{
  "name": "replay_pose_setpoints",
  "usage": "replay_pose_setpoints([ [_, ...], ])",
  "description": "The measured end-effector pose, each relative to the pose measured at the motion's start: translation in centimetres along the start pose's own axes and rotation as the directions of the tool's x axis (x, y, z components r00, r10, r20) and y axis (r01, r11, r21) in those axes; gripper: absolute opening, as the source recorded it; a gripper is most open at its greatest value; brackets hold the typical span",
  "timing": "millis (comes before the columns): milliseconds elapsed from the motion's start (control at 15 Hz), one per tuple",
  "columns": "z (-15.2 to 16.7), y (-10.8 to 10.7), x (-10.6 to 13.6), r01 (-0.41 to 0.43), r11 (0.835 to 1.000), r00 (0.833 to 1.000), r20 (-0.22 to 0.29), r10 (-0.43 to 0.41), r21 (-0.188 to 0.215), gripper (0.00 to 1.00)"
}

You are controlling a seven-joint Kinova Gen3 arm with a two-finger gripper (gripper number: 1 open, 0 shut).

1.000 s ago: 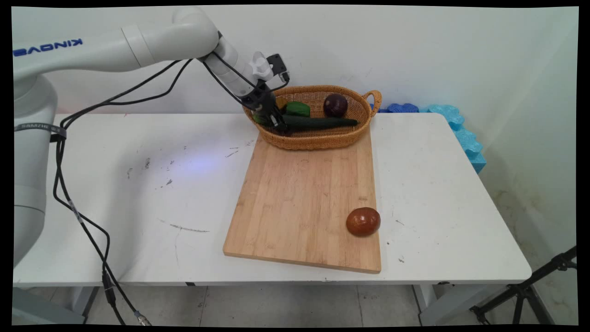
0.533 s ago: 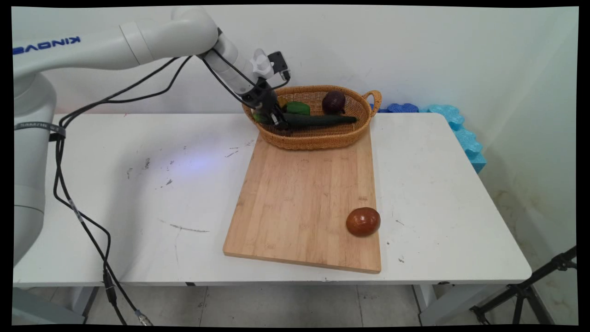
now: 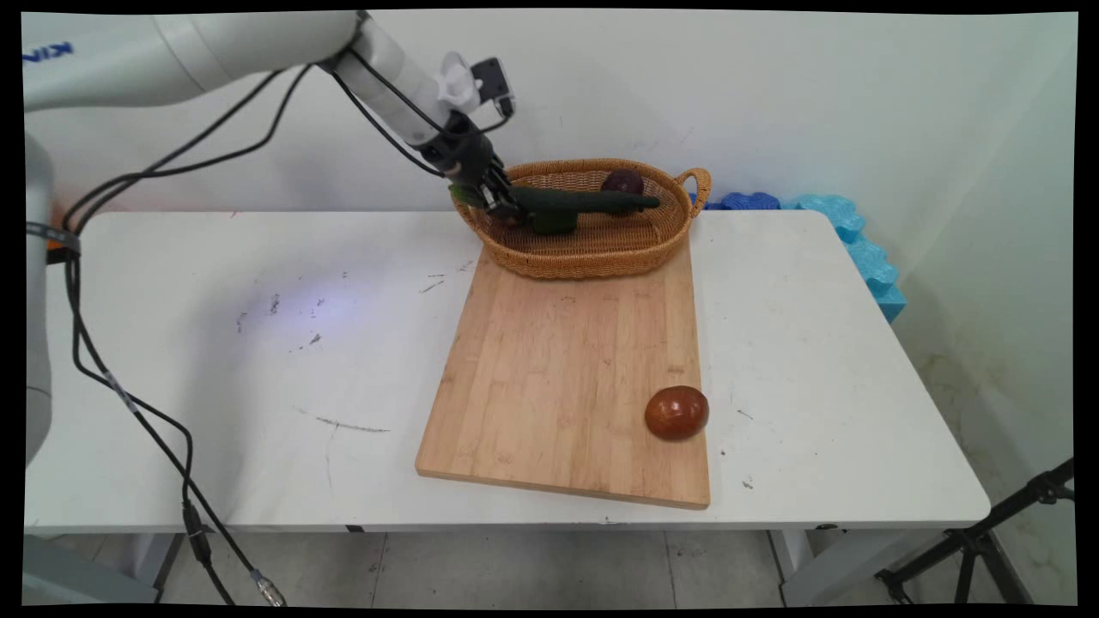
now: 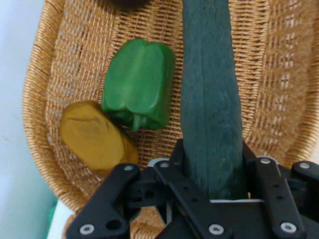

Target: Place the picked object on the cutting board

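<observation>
Your cucumber has come up off the floor of the wicker basket in the last second: it now hangs level, about as high as the rim, where before it lay low along the near wall. The end effector is clamped on its left end, and the hand view shows the dark green body running straight out from between the two closed-in fingers. That tells you the grip is holding and the cucumber's weight is carried by the arm, not the basket.

Beneath it the green bell pepper and a yellow-brown potato-like piece lie side by side on the basket floor, touching or nearly so. A dark purple onion shows behind the cucumber near the far rim.

The basket sits on the far end of the wooden cutting board, towards the table's far edge. A red-brown tomato rests unmoved near the board's near right corner.
</observation>
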Motion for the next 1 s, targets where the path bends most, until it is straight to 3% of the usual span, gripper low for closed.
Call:
replay_pose_setpoints([
  [400, -5.9, 1.2, -0.6, -0.015, 1.000, 0.999, -0.040, 0.014, -0.026, 0.00],
  [1000, -11.1, 7.4, -4.6, 0.010, 0.982, 0.998, -0.053, -0.021, -0.191, 0.00],
])
